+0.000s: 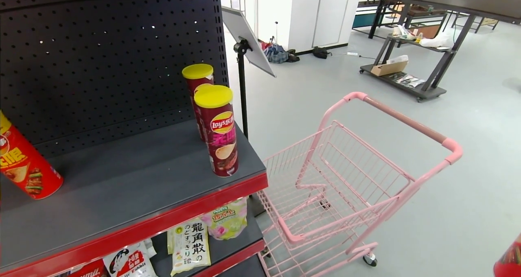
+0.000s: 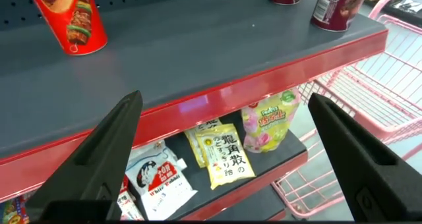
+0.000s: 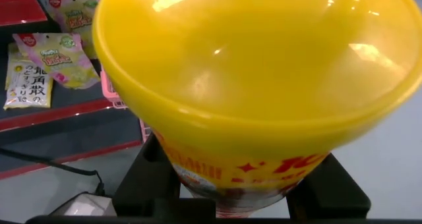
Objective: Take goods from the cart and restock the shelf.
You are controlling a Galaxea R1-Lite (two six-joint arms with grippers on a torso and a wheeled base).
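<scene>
While the right gripper (image 3: 239, 188) grips a red can (image 3: 257, 72) out past the cart (image 1: 338, 175), I'd say the carry is in hand. Next, lift it onto the shelf (image 1: 134, 179) beside the two cans (image 1: 217, 130). The left gripper (image 2: 224, 97) hangs wide, empty.

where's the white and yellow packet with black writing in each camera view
Head view: the packet lies on the lower shelf, under the red shelf edge, near the picture's bottom.
Left wrist view: the packet lies on the same lower shelf, beneath the red edge.
Right wrist view: the packet lies far off, beyond the yellow-lidded can.
Shared landmark: the green and pink bag right beside it.
</scene>
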